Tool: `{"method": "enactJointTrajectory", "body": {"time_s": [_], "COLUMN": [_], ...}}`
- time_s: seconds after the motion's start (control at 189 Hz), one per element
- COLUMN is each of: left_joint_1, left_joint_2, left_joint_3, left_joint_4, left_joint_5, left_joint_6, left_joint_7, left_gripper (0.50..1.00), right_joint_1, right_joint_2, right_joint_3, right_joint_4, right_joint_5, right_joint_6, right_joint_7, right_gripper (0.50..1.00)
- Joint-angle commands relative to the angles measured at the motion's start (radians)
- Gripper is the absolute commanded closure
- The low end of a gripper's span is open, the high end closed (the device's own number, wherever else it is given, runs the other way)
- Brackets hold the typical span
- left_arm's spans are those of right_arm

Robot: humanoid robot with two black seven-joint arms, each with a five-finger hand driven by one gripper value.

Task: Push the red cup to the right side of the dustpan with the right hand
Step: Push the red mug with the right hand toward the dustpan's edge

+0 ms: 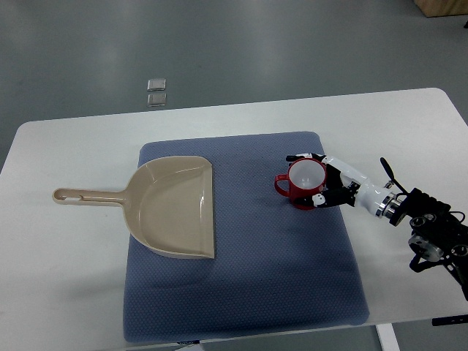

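One top view looks steeply down from six o'clock, fairly far above the white table (73, 292).

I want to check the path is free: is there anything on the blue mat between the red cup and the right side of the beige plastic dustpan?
Nothing visible. The red cup, with the right hand around it, sits on the blue mat, and only bare mat separates it from the open right edge of the beige plastic dustpan.
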Motion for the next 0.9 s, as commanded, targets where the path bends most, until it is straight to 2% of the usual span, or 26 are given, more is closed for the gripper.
{"method": "enactJointTrajectory", "body": {"time_s": [0.0, 0.456, 0.895], "left_joint_1": [0.000, 0.000, 0.000], "left_joint_2": [0.000, 0.000, 0.000], "left_joint_3": [0.000, 0.000, -0.001], "left_joint_4": [-0.001, -0.001, -0.001], "left_joint_5": [0.000, 0.000, 0.000], "left_joint_6": [0.000, 0.000, 0.000], "left_joint_7": [0.000, 0.000, 0.000], "left_gripper": [0.500, 0.500, 0.500], "right_joint_1": [0.005, 0.010, 0.007], "right_joint_2": [0.014, 0.089, 0.124], "right_joint_3": [-0.018, -0.029, -0.031], "right_joint_4": [0.000, 0.000, 0.000], "right_joint_5": [0.000, 0.005, 0.006], "right_joint_6": [-0.020, -0.072, -0.075], "right_joint_7": [0.000, 0.000, 0.000], "right_gripper": [0.566, 0.566, 0.566]}}
